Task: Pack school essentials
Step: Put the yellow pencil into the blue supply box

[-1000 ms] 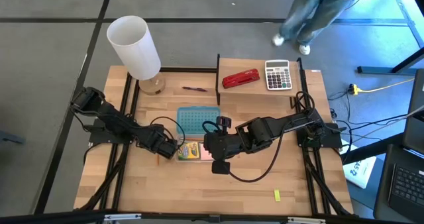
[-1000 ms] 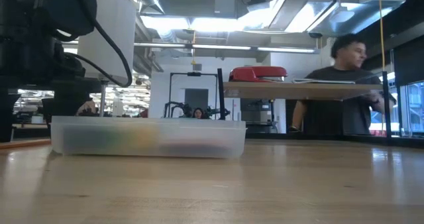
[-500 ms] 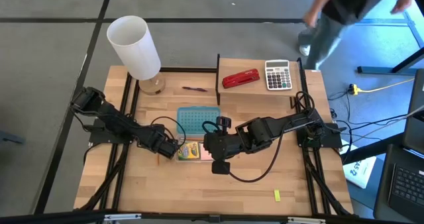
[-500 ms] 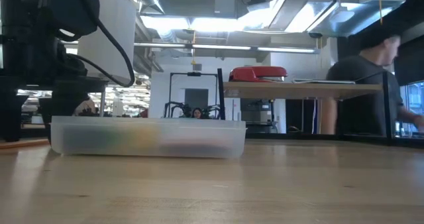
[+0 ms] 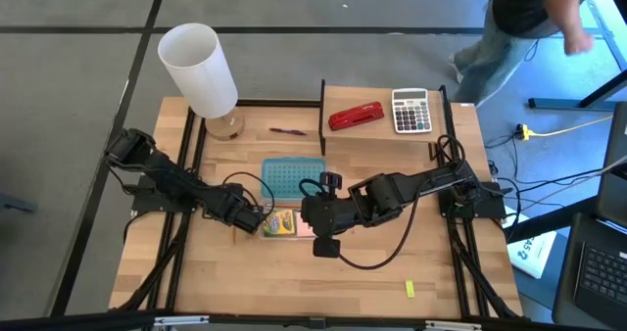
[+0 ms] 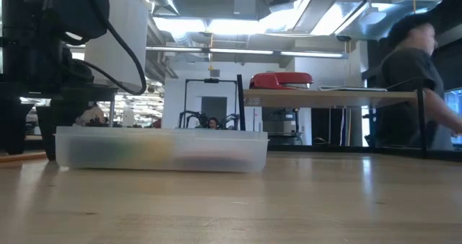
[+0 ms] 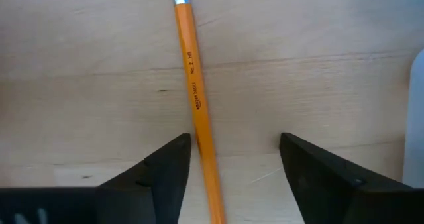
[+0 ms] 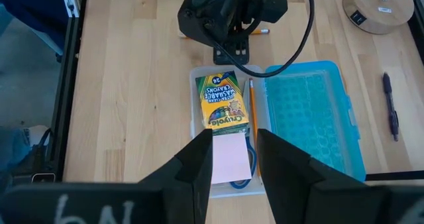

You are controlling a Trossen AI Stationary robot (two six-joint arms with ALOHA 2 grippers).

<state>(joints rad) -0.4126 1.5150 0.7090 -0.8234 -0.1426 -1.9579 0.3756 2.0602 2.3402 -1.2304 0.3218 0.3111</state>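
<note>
An orange pencil (image 7: 192,85) lies flat on the table just left of a clear box (image 5: 284,223). My left gripper (image 7: 235,141) points down over it, open, one finger on each side of the pencil's lower part. The box holds a green-yellow crayon box (image 8: 224,101), a pink sticky-note pad (image 8: 228,158), blue-handled scissors (image 8: 232,182) and another pencil (image 8: 252,111). My right gripper (image 8: 235,151) hovers above the box's right end with a narrow gap and nothing in it. A dark-blue pen (image 5: 287,131) and a yellow block (image 5: 409,289) lie loose on the table.
The box's blue lid (image 5: 294,177) lies on its far side. A red stapler (image 5: 355,117) and a grey calculator (image 5: 411,111) sit on a raised shelf at the back right. A white lamp (image 5: 199,69) stands at the back left. A person walks behind the table.
In the low view my left gripper's fingers have drawn closer together around the pencil, and they are still apart. Both arms have kept their place. The person behind the table has walked toward the right.
</note>
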